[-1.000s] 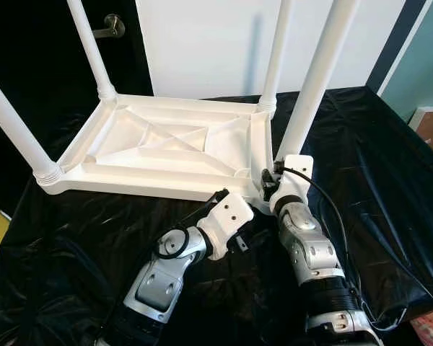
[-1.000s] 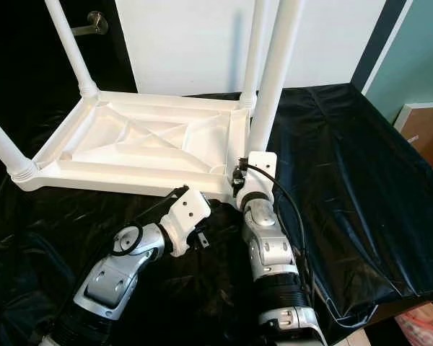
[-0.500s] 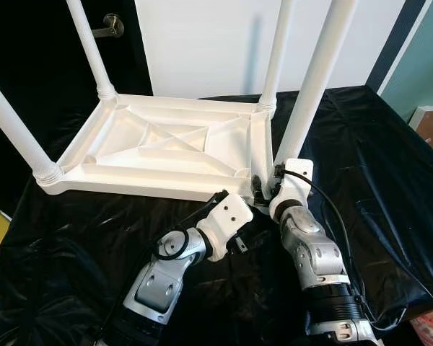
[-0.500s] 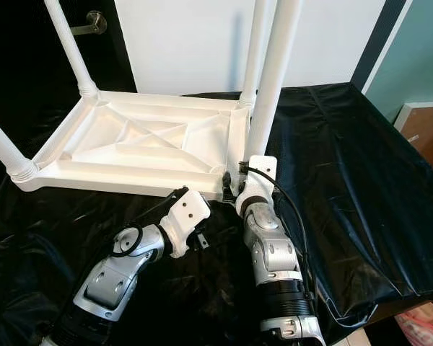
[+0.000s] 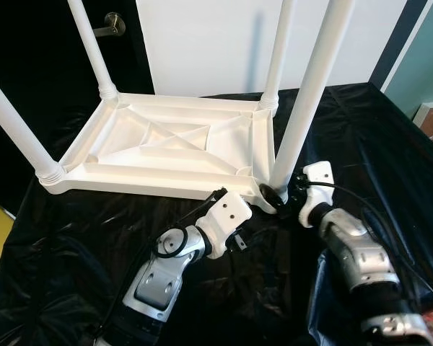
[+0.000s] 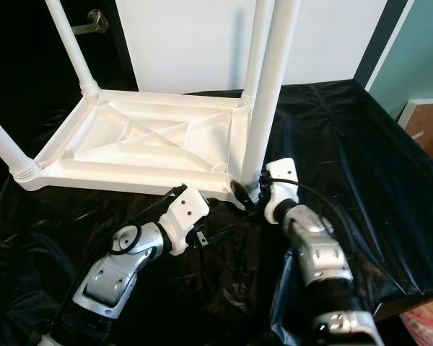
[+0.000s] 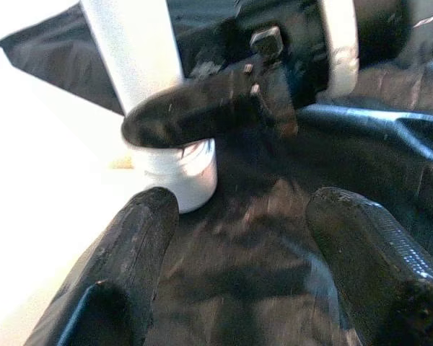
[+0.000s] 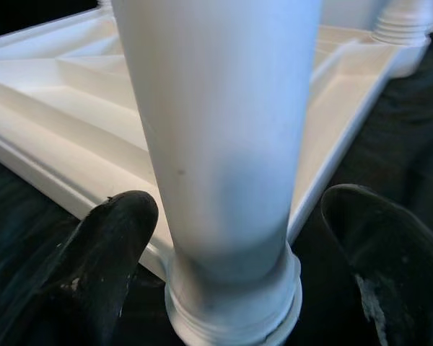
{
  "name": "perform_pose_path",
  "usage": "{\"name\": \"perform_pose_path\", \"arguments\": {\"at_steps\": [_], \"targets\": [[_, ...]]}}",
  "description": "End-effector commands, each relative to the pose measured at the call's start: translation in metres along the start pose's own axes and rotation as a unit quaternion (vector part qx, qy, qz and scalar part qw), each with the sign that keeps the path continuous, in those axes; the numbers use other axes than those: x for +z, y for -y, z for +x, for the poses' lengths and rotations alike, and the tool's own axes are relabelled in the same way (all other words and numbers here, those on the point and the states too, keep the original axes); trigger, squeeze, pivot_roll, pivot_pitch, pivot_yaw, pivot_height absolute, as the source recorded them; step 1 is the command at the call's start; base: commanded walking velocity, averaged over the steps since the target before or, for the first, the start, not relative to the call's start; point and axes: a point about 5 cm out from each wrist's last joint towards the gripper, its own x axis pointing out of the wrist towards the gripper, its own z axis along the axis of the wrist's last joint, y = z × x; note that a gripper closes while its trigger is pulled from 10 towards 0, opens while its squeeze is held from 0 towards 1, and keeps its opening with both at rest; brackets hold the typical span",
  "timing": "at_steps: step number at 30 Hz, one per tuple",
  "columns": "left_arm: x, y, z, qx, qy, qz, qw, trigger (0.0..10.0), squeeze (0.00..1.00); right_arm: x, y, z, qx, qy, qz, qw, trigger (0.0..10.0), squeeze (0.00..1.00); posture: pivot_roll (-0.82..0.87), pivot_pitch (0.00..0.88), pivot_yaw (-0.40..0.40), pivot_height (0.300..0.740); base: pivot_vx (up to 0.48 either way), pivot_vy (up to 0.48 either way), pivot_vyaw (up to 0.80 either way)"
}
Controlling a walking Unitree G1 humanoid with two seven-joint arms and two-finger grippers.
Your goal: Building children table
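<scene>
- Table top [image 5: 166,148] upside down on black cloth [image 5: 361,137], four white legs pointing up, near-right leg [image 5: 303,101] standing in its corner socket.
- Right gripper [image 5: 281,196] swung out to the right side of that leg over the last second, no longer tucked in front of it; fingers apart either side of the base, not clamped.
- Left gripper [image 7: 238,238] low beside the same corner, fingers spread, holding nothing.
- Probably regripping to twist the leg tighter; assembly looks nearly finished.
</scene>
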Motion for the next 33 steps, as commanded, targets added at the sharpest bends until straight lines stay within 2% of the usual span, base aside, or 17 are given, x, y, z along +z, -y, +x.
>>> {"name": "perform_pose_path", "arguments": {"at_steps": [1, 7, 11, 12, 15, 16, 20, 28, 29, 33], "targets": [[0.000, -0.004, 0.002, 0.037, 0.004, 0.002, 0.999, 10.0, 0.00, -0.002, 0.002, 0.002, 0.018, 0.004, 0.001, 1.000, 10.0, 0.00, -0.03, 0.050, 0.007, 0.740, 0.000, 0.000, 0.00], [-0.004, -0.005, 0.000, 0.057, 0.017, -0.009, 0.998, 10.0, 0.00, -0.002, 0.006, 0.017, 0.063, 0.004, -0.019, 0.998, 10.0, 0.00, 0.00, 0.042, 0.007, 0.740, 0.000, 0.000, 0.00], [-0.007, -0.003, -0.001, 0.064, 0.021, -0.010, 0.998, 10.0, 0.00, 0.000, 0.002, 0.029, 0.088, -0.003, -0.033, 0.996, 10.0, 0.00, 0.01, 0.035, -0.002, 0.740, 0.000, 0.000, 0.00], [-0.009, -0.002, -0.002, 0.069, 0.019, -0.007, 0.997, 10.0, 0.00, 0.000, -0.001, 0.035, 0.101, -0.008, -0.040, 0.994, 8.1, 0.00, 0.02, 0.030, -0.008, 0.740, 0.000, 0.000, 0.00], [-0.010, -0.003, -0.003, 0.072, 0.017, -0.003, 0.997, 10.0, 0.00, 0.000, -0.003, 0.038, 0.109, -0.010, -0.046, 0.993, 8.1, 0.00, 0.02, 0.030, -0.008, 0.740, 0.000, 0.000, 0.00], [-0.009, -0.004, -0.002, 0.079, 0.018, -0.003, 0.997, 10.0, 0.00, 0.000, -0.005, 0.042, 0.116, -0.013, -0.048, 0.992, 0.0, 0.00, 0.03, 0.023, -0.016, 0.740, 0.000, 0.000, 0.00], [-0.003, -0.013, 0.000, 0.103, 0.025, 0.004, 0.994, 10.0, 0.00, -0.004, -0.007, 0.046, 0.130, -0.026, -0.052, 0.990, 0.0, 0.00, 0.05, 0.011, -0.031, 0.740, 0.000, 0.000, 0.00], [-0.003, -0.017, 0.002, 0.117, 0.025, 0.010, 0.993, 10.0, 0.00, -0.008, -0.005, 0.044, 0.135, -0.036, -0.054, 0.989, 0.0, 0.00, 0.05, 0.009, -0.033, 0.740, 0.000, 0.000, 0.00], [-0.003, -0.017, 0.002, 0.118, 0.025, 0.010, 0.993, 10.0, 0.00, -0.010, -0.006, 0.044, 0.134, -0.035, -0.048, 0.989, 10.0, 0.00, 0.04, 0.014, -0.040, 0.740, 0.000, 0.000, 0.00], [-0.006, -0.012, 0.003, 0.118, 0.023, 0.016, 0.993, 10.0, 0.00, -0.020, -0.008, 0.042, 0.105, -0.036, -0.035, 0.993, 10.0, 0.00, 0.02, 0.014, -0.042, 0.740, 0.000, 0.000, 0.00]]}}
